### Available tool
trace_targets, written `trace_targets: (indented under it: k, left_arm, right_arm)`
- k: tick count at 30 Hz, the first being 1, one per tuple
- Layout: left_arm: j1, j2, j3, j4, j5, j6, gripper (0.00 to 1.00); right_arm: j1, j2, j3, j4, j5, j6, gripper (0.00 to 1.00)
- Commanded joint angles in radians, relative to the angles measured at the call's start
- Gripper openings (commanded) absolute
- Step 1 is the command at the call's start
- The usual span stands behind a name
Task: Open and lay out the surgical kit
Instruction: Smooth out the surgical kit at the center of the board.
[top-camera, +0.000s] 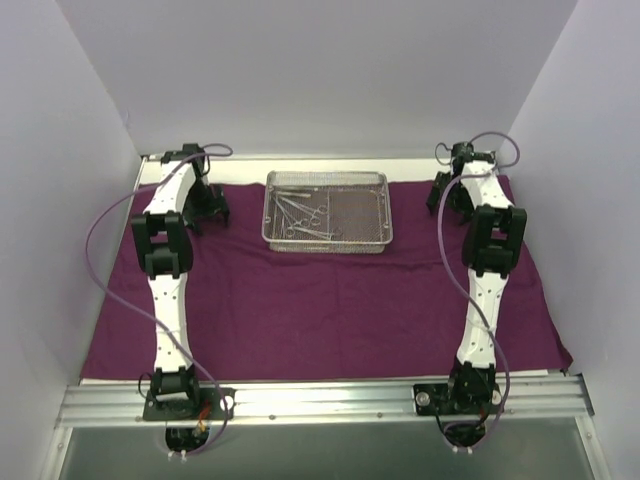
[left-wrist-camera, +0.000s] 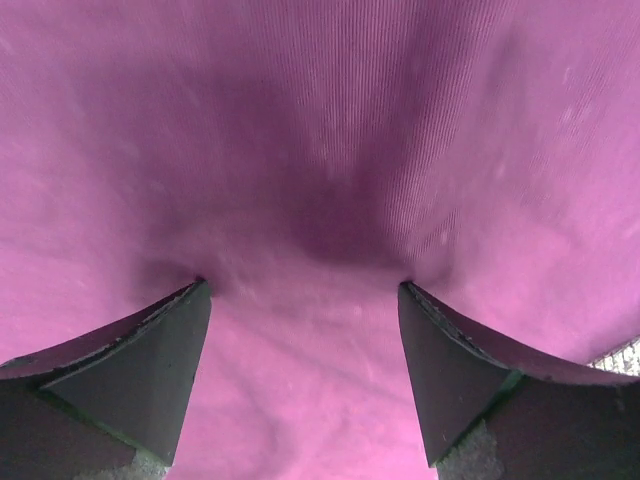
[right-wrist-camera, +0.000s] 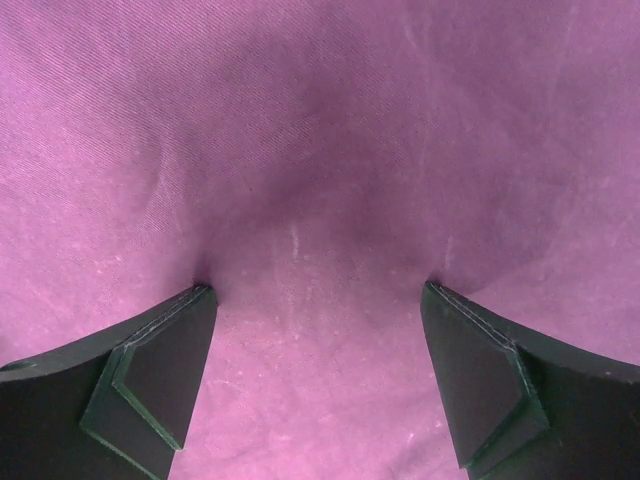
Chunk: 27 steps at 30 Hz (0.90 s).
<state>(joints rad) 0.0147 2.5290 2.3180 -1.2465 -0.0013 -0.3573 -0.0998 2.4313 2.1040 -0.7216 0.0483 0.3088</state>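
Note:
The dark purple cloth wrap (top-camera: 320, 310) lies spread flat over the table. The silver wire-mesh tray (top-camera: 372, 238) stands on it at the back middle, with silver clamps and tweezers (top-camera: 300, 212) lying in its left half. My left gripper (top-camera: 205, 215) is open, its fingertips pressed down on the cloth (left-wrist-camera: 320, 200) at the back left, left of the tray. My right gripper (top-camera: 452, 200) is open, its fingertips down on the cloth (right-wrist-camera: 320, 180) at the back right. Both hold nothing.
White walls close in the back and both sides. A metal rail (top-camera: 330, 398) runs along the near edge, bearing the arm bases. A corner of the tray's mesh (left-wrist-camera: 622, 354) shows at the right edge of the left wrist view.

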Motion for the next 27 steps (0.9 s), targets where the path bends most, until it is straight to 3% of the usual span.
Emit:
trace_targets:
  k: [1, 15, 27]
  left_arm:
    - [0.002, 0.083, 0.086, -0.057, -0.040, 0.027, 0.85]
    - [0.094, 0.227, 0.245, -0.064, 0.119, 0.006, 0.85]
    - [0.192, 0.219, 0.290, -0.008, 0.233, 0.007, 0.84]
  right_arm:
    - [0.011, 0.083, 0.039, -0.067, 0.067, -0.016, 0.86]
    - [-0.009, 0.259, 0.214, -0.128, 0.133, 0.015, 0.86]
    - [-0.064, 0.301, 0.275, -0.151, 0.045, 0.067, 0.86]
